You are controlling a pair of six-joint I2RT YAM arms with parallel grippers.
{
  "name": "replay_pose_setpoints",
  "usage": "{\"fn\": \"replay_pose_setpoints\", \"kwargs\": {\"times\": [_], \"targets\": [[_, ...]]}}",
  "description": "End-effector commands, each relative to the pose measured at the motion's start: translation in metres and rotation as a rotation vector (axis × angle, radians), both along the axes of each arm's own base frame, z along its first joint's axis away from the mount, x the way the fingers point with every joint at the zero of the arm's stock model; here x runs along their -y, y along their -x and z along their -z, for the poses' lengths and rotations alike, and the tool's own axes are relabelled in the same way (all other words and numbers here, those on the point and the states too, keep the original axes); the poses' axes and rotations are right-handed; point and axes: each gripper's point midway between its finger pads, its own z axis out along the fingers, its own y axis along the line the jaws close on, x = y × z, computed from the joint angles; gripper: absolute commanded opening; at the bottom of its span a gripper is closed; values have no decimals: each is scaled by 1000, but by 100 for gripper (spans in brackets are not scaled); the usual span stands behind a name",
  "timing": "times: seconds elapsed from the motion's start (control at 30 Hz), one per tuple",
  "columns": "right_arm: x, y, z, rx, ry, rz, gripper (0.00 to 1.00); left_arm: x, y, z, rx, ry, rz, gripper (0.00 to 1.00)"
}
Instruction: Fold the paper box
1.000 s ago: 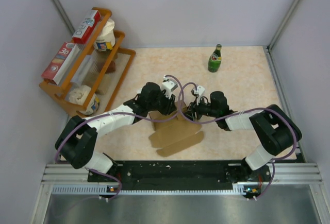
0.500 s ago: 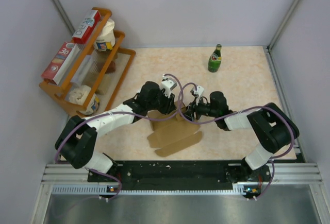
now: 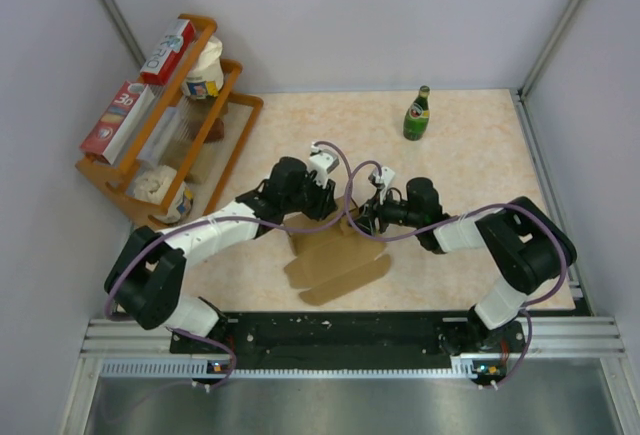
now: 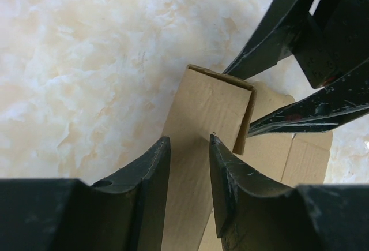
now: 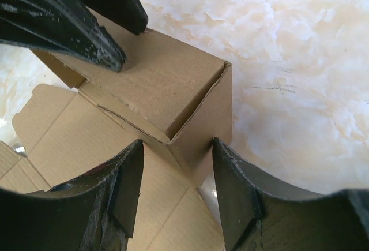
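The paper box [image 3: 335, 260] lies part-folded in the middle of the table, brown cardboard with its flat flaps spread toward the arms. One end wall stands raised [image 5: 155, 83], with a side flap turned in at the corner [image 4: 202, 101]. My left gripper [image 3: 335, 210] [image 4: 190, 138] is open, its tips down on the outer face of that raised panel. My right gripper [image 3: 362, 220] [image 5: 178, 142] is open astride the corner, one finger [image 5: 230, 176] against the outer wall, the other inside over the floor panel. The right fingers [image 4: 305, 109] show on either side of the flap edge.
A green bottle [image 3: 417, 115] stands at the back right of the table. A wooden rack [image 3: 230, 145] at the left holds red-and-white cartons [image 3: 120, 120] and white containers [image 3: 205, 70]. Grey walls close in the table on three sides.
The right jaws have spread a little wider around the box corner. The left gripper and the box have shifted slightly to the left.
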Motion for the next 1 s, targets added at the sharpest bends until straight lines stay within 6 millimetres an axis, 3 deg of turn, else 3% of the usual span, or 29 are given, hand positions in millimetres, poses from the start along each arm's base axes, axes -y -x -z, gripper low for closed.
{"fn": "replay_pose_setpoints", "kwargs": {"times": [0.0,0.13,0.23,0.43,0.6,0.97], "targets": [[-10,-6,-16,57,-42,-28,51,-16,-16,-44,102,39,-97,39],[-11,-5,-17,57,-43,-30,51,-38,-19,-60,138,71,-174,45],[-12,-5,-16,54,-42,-32,51,-52,-17,-60,138,78,-208,48],[-12,-6,-19,61,-49,-33,51,-69,-4,-32,47,110,-249,55],[-13,-5,-18,58,-51,-36,51,-74,0,-15,-25,172,-246,56],[-14,-9,-17,60,-47,-35,51,-67,0,-10,-66,214,-188,57]]}}
